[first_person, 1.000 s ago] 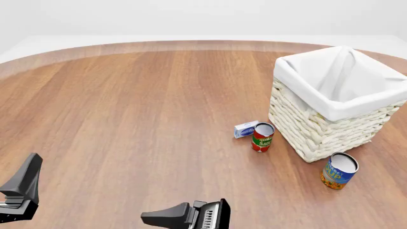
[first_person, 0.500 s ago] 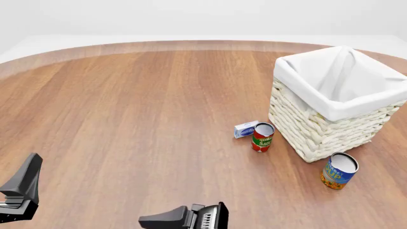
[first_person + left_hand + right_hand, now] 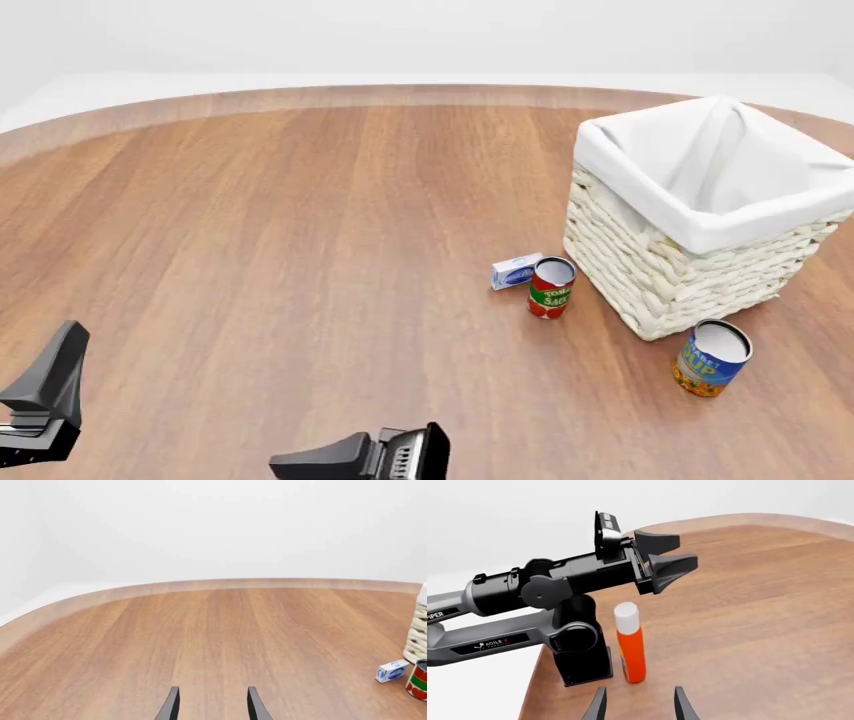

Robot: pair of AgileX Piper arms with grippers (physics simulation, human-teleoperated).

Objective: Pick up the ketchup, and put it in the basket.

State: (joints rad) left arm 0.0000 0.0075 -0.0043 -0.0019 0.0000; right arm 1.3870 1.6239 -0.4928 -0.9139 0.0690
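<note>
Ketchup (image 3: 630, 642) upright just ahead of right pincer (image 3: 636, 705), parted, empty

Round wooden table (image 3: 267, 230), plain white backdrop, even light

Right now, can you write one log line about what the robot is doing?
phase: reaching for ketchup | right gripper: open, short of bottle | left gripper: open, idle | ketchup: upright by left arm base | basket: ketchup not in it
</note>
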